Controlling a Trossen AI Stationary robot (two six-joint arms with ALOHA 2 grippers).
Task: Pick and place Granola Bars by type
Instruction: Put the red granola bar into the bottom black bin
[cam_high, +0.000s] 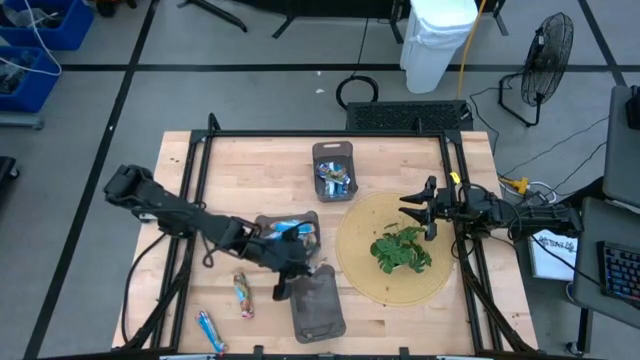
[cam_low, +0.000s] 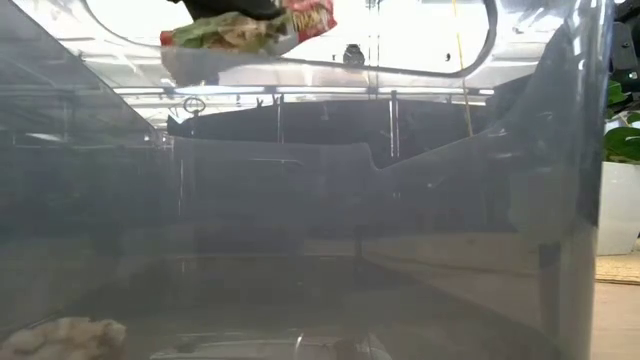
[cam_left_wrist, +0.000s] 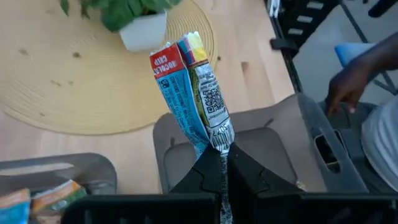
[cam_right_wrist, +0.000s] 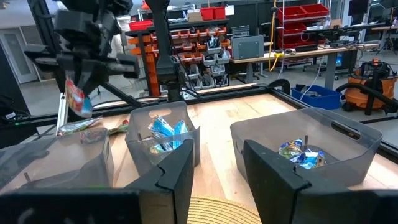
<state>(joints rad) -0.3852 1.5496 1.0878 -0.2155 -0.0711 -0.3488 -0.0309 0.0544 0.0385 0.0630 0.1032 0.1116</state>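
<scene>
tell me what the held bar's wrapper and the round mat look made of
Granola bar in the left gripper: thin glossy film wrapper, probably plastic or foil, crinkled and printed. Round mat: seemingly woven straw or similar fibre, matte tan, with concentric ridges.

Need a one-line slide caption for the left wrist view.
Left gripper pinches a blue granola bar above a grey tray.

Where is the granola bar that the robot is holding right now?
The left gripper pinches the bar upright above the empty grey tray near the table's front edge.
</scene>
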